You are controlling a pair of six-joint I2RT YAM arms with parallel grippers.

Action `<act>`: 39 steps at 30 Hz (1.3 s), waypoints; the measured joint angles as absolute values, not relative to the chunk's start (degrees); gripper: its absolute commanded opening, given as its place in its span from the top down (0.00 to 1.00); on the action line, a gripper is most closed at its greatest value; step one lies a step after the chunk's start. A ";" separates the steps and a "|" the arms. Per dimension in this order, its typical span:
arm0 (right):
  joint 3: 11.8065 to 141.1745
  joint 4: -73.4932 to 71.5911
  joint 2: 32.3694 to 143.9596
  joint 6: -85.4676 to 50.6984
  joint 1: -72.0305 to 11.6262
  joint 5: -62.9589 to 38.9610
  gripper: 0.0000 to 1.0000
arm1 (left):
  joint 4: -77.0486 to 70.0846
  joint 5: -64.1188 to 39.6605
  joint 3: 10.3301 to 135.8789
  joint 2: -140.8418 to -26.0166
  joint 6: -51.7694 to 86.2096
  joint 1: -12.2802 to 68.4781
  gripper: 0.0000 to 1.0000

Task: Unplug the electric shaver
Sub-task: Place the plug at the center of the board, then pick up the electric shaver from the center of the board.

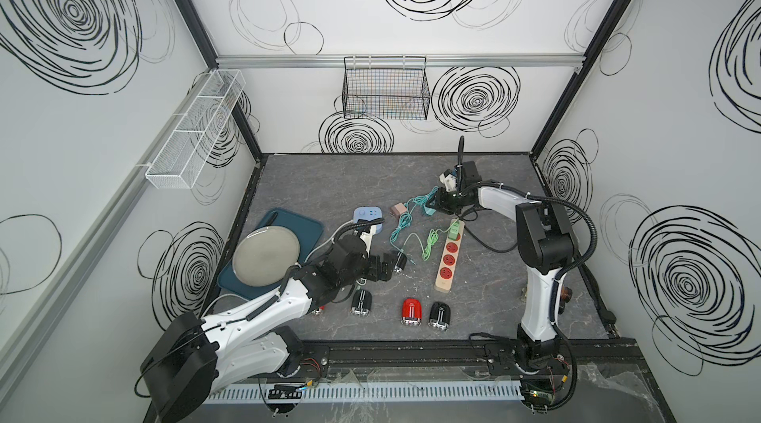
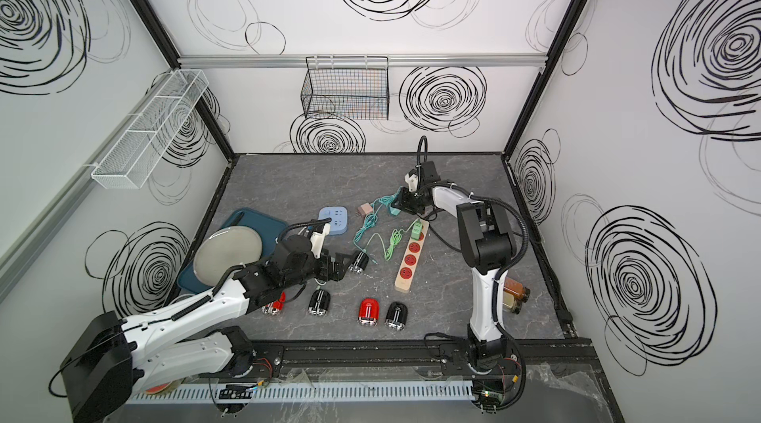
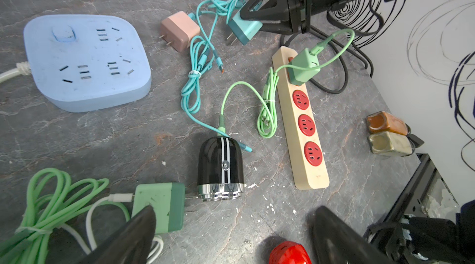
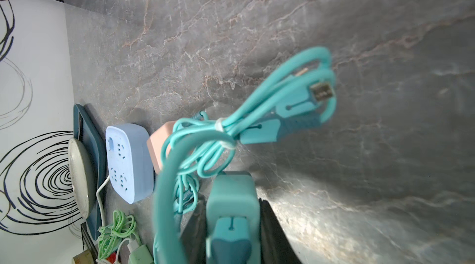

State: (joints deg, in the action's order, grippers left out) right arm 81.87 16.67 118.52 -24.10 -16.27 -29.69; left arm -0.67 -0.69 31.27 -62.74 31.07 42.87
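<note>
Electric shaver lies on its side on the table, just ahead of my left gripper. Its chrome head faces the fingers and its striped black body points away. That gripper is spread wide and holds nothing. From the wrist camera the shaver sits in line with the gap between the fingers, beyond their tips.

One finger overlaps a loose green adapter whose prongs reach almost to the shaver's head. A white lead and a green cable bundle trail off behind it. A red shaver lies close under the gripper.

At the shaver's far end a light green cable is plugged in. It arcs away, doubles up beside the beige power strip and ends in a plugged green adapter seated in the strip's end socket. A teal cable crosses the shaver's tail right beside that plug, so the two leads crowd each other there.

Farther out, my right gripper is pinched on a teal adapter, prongs pointing downward. I cannot tell whether it is clear of the table. A pink adapter lies near it, with a blue socket block beyond. Two small jars stand against the wall past the strip. In a top view, three more shavers line the near edge, and a plate rests on a dark tray.
</note>
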 measured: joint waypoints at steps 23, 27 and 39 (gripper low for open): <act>81.76 24.95 107.59 -19.22 -16.43 -19.53 0.49 | 7.22 2.59 38.59 -67.83 28.47 46.44 0.06; 77.52 24.53 96.49 -17.82 -17.56 -18.76 0.50 | 11.51 4.56 41.39 -70.78 27.99 46.89 0.10; 50.81 21.61 66.19 -18.68 -29.80 -18.98 0.54 | 24.01 11.27 56.66 -86.65 26.70 48.16 0.10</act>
State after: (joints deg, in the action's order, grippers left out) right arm 50.81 21.61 66.19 -18.68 -29.80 -18.98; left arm 24.01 11.27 56.66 -86.65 26.70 48.16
